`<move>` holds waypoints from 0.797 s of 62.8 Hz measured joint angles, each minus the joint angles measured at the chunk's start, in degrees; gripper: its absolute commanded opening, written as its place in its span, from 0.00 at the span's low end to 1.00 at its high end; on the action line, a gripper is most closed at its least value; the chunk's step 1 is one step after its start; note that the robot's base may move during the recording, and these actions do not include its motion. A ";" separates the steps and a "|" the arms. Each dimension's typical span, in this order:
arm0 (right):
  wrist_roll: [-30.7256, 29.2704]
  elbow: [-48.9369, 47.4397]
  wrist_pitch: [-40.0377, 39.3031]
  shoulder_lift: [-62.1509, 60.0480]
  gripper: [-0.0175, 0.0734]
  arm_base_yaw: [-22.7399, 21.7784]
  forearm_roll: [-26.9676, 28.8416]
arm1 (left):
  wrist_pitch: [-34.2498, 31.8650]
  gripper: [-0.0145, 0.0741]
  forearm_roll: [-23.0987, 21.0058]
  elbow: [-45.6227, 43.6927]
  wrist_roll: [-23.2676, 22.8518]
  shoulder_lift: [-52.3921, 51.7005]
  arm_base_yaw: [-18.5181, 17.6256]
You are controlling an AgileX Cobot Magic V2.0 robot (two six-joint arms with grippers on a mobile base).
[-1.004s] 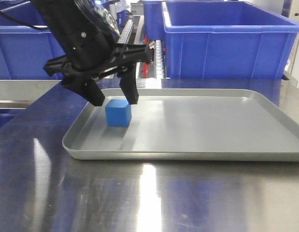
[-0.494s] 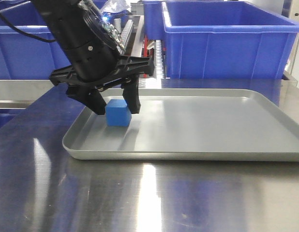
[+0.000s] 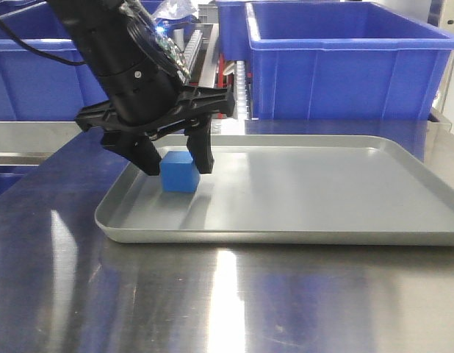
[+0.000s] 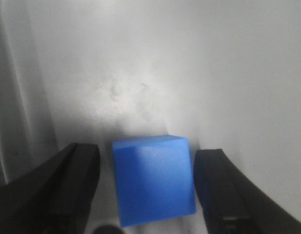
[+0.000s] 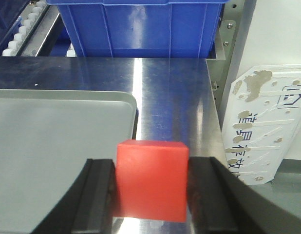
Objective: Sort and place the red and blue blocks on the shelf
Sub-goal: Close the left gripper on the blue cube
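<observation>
We see the steel tabletop [image 3: 227, 309], the shelf's blue bins [image 3: 337, 73] behind it, and the grey tray [image 3: 322, 198] on top. Left gripper [image 3: 177, 168] is spread, straddling the blue block [image 3: 178, 174] at the tray's left end, with gaps on both sides. Right gripper [image 5: 151, 195] pinches the red block [image 5: 151, 180] over the tabletop, past the tray corner.

**Bright light from above, hard glare on steel**

In the front view a white streak of glare runs down the tabletop [image 3: 223, 294], with blue reflections beside it. The tray [image 3: 322, 191] has a soft sheen, and the blue block [image 3: 178, 173] throws a faint shadow. The left wrist view is washed out and blurred, its dark fingers [image 4: 67, 190] out of focus. The right wrist view is sharper, with glare on the steel behind the red block [image 5: 150, 180].
</observation>
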 measured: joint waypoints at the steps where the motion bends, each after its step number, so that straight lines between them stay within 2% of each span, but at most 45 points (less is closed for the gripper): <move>1: 0.00 0.00 0.00 0.00 0.25 0.00 0.00 | 0.00 0.69 0.00 0.00 0.00 0.00 0.00; 24: 0.00 0.00 0.00 0.00 0.25 0.00 0.00 | 0.00 0.66 0.00 0.00 -0.08 0.00 0.00; 50: 0.00 0.00 0.00 0.00 0.25 0.00 0.00 | 0.20 0.30 -0.40 0.00 -0.08 0.00 0.00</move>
